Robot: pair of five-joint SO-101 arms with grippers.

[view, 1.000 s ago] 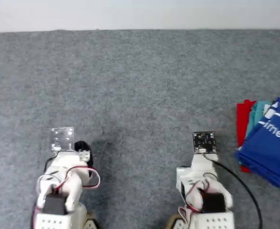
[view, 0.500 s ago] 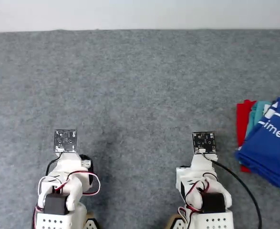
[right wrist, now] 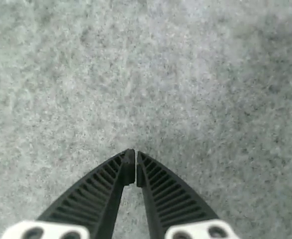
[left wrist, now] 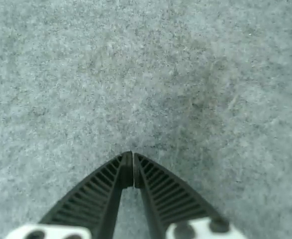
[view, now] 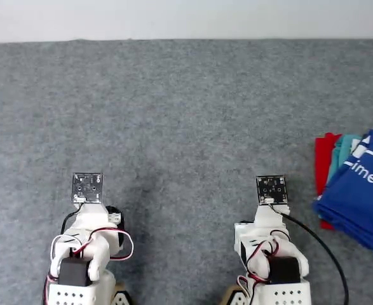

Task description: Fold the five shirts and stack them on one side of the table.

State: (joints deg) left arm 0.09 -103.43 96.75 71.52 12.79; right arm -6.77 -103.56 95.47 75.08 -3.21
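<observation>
A stack of folded shirts (view: 358, 194) lies at the table's right edge, a blue one on top, with teal and red edges showing beneath. Both arms are drawn back at the near edge of the table. My left gripper (left wrist: 133, 160) is shut with nothing in it, its tips together over bare grey felt. My right gripper (right wrist: 135, 157) is also shut and holds nothing, above bare felt. In the high view the left arm (view: 84, 241) sits at the near left and the right arm (view: 270, 244) at the near right, a short way from the stack.
The grey felt table (view: 186, 114) stretches wide across the middle and far side. A pale wall runs along the far edge. A black cable (view: 319, 244) trails from the right arm toward the near edge.
The left arm has drawn back and straightened: its wrist camera plate, tilted a second ago, now sits square. The right arm and the shirt stack have not moved.
</observation>
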